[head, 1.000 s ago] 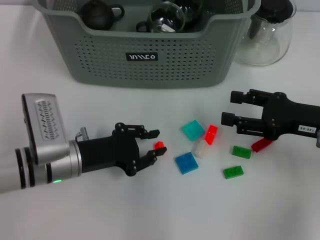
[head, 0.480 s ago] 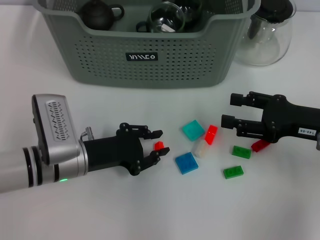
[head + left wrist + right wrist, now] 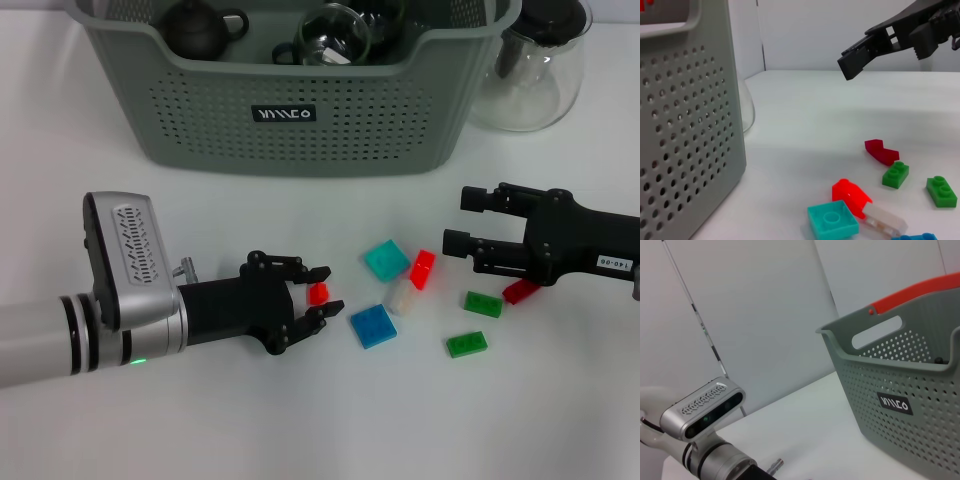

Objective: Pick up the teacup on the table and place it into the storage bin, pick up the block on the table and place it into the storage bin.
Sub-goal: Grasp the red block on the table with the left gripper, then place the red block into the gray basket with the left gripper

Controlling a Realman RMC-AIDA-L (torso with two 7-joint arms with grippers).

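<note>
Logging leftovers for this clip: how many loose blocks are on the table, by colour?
Red blocks: 3, one between the left gripper's fingers, one, one darker
Green blocks: 2
Teal block: 1
Blue block: 1
Clear block: 1
Total: 8

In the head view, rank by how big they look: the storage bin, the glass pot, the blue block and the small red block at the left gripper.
1. storage bin, largest by far
2. glass pot, partly cut off by the frame edge
3. blue block
4. small red block, between the fingers of the open left gripper
</note>
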